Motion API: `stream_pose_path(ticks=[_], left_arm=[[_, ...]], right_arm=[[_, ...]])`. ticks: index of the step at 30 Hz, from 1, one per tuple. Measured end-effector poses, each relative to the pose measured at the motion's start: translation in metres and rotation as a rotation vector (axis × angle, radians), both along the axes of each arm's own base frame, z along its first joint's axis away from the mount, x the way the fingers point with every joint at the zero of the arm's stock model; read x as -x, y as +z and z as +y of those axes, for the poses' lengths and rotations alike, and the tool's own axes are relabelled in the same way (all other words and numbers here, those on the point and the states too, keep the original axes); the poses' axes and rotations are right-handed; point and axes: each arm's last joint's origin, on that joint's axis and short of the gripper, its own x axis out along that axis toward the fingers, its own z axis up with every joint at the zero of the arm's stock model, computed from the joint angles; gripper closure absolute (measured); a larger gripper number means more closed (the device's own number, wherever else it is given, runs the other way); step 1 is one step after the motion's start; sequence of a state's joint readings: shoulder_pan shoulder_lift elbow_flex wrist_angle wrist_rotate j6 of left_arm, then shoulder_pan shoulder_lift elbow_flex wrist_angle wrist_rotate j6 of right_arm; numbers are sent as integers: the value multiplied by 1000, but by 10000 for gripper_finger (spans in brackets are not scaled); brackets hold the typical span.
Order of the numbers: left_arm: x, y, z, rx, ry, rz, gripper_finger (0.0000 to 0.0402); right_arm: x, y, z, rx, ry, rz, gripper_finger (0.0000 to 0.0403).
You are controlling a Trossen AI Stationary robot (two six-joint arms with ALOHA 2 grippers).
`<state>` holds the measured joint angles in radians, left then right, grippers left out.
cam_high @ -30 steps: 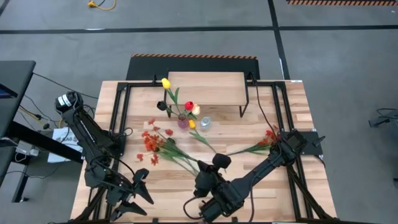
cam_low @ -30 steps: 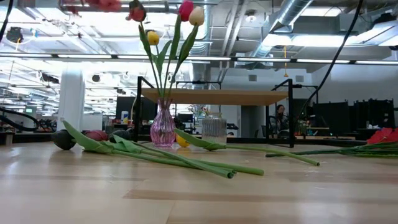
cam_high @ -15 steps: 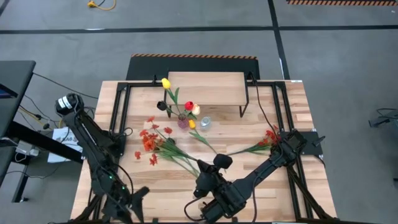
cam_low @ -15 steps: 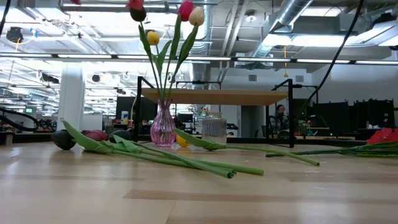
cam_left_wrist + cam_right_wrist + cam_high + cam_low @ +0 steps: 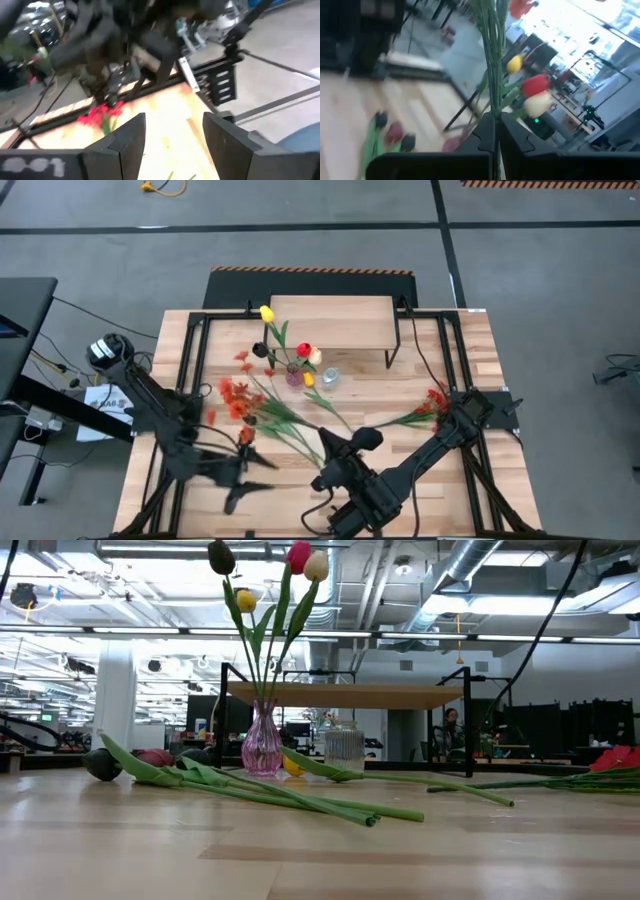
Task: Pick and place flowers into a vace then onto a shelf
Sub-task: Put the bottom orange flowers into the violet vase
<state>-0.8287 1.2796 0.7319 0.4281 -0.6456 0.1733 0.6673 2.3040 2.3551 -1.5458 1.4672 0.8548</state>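
A pink glass vase with ridged sides stands on the wood table, just in front of the shelf. Tulips stand up in it on long green stems: one red, one cream, one yellow, one dark.

More flowers lie flat on the table. A bushy orange-red spray is held up in the air by the right gripper, left of the vase, its green stems running toward the middle. Another red spray lies at the right. In the low view, dark and maroon tulip heads rest on the table at the left.

A small clear ribbed jar stands beside the vase.

The shelf has a pale, smooth wood top on thin black legs.

The right gripper is pinched tight on a bunch of thin green stems, near the front middle of the table. The left gripper is fairly wide and holds nothing, over the front left of the table.

The number 001 can be read on the left gripper.
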Motion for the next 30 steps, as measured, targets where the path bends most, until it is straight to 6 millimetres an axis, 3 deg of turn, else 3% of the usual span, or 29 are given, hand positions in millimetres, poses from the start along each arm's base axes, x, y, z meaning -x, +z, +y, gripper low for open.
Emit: stream_pose_path(ticks=[8,19,25,30], left_arm=[[-16,-2,17,70,39,39,214],[-31,-7,37,180,60,104,214],[-43,-3,47,232,155,30,214],[-58,-8,37,231,130,-111,214]], right_arm=[[0,12,-8,58,-23,-90,403],[3,13,2,27,-5,-133,403],[2,13,6,5,-1,-160,403],[1,13,6,-7,-2,-174,403]])
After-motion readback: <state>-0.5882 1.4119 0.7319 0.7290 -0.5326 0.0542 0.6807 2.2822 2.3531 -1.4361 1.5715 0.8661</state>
